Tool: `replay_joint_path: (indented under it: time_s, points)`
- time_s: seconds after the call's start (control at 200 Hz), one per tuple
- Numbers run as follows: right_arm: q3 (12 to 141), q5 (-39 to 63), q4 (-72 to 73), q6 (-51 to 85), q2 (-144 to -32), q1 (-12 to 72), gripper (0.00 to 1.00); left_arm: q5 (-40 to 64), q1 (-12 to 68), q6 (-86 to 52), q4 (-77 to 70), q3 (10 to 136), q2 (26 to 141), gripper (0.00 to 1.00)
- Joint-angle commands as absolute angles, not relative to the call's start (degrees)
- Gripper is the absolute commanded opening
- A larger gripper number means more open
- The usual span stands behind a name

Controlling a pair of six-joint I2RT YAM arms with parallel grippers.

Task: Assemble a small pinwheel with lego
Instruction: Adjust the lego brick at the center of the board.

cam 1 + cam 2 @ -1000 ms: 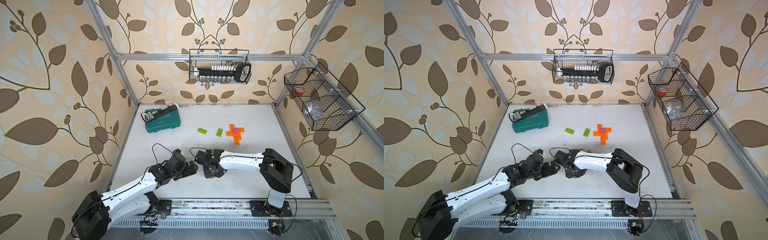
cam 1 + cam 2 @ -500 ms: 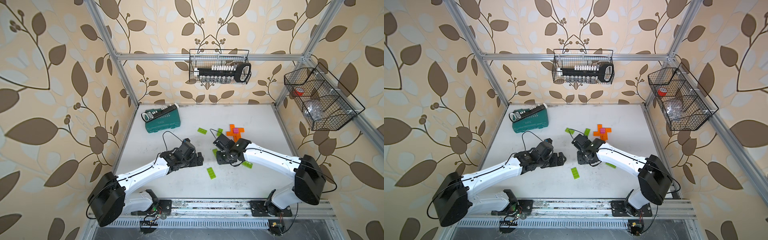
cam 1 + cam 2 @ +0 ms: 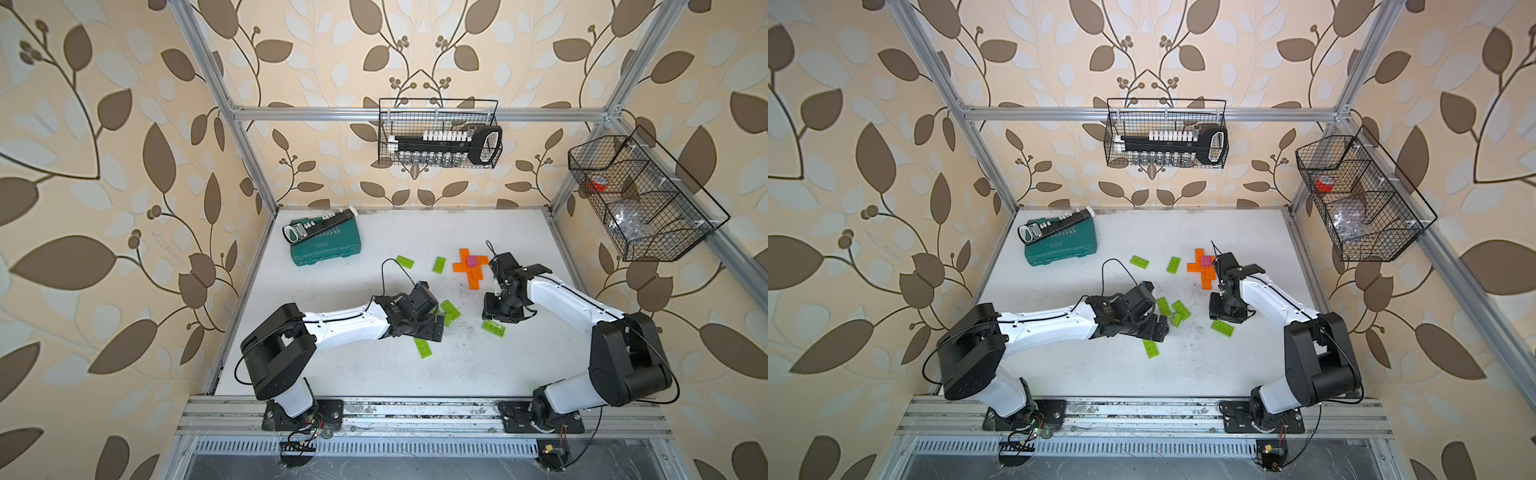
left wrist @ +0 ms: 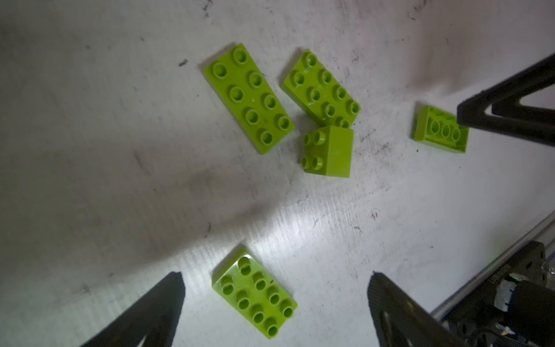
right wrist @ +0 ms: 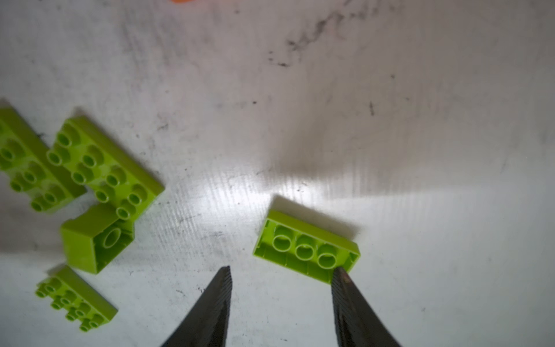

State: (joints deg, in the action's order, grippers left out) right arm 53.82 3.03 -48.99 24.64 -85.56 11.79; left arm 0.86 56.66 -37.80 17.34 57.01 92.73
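The lego (image 3: pixel 473 280) lies spread over the white table (image 3: pixel 353 374). Toward the back right an orange cross (image 3: pixel 1206 283) carries a pink brick (image 3: pixel 1205 261) on its centre, and two green bricks (image 3: pixel 404 261) sit loose beside it. A second ago both grippers were huddled together at the front centre. Now the arms have parted, uncovering a cluster of green bricks (image 3: pixel 451 309) mid-table. In it, two long ones lie studs-up and a small square brick (image 4: pixel 329 151) is tipped on its side against them. The left gripper (image 4: pixel 276 276) hangs with its jaws spread wide and empty, and another studs-up green brick (image 4: pixel 253 296) lies on the table between them. The right gripper (image 5: pixel 282 272) has drawn off to the side, its jaws partly apart and holding nothing. One of its tips is at the corner of an upside-down green brick (image 5: pixel 306 248); whether it touches cannot be told. Neither arm carries a piece, and no green brick has yet joined the cross. The green part of the pinwheel therefore seems still to be built. The left arm looks best placed for the next pick, while the overturned and tipped bricks would probably need righting first.
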Motion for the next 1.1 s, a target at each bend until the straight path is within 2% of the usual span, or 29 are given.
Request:
replay_joint_path:
  time_s: [0.0,0.245,0.53,0.735,0.985,1.095]
  points:
    - [52.93,9.72,-47.38,21.64,-86.54,8.49,0.56,-0.06,59.51,-37.01,15.84,59.39,93.59,0.97]
    - [52.66,15.40,-43.72,20.63,-90.86,3.35,0.58,0.00,63.91,-38.47,14.86,59.77,95.54,0.96]
    - [51.50,14.28,-44.37,21.10,-92.47,3.28,0.59,-0.60,64.04,-40.08,14.18,58.54,93.30,0.96]
    - [46.66,18.13,-44.41,22.71,-87.15,4.79,0.59,-3.21,63.72,-42.96,14.96,57.14,91.09,0.94]
    - [41.89,28.27,-40.29,26.51,-82.37,10.43,0.58,-4.68,62.31,-45.09,16.99,56.78,90.80,0.88]
    - [41.84,20.68,-40.55,28.64,-78.64,9.97,0.58,-5.56,62.27,-43.92,23.01,61.70,93.92,0.87]
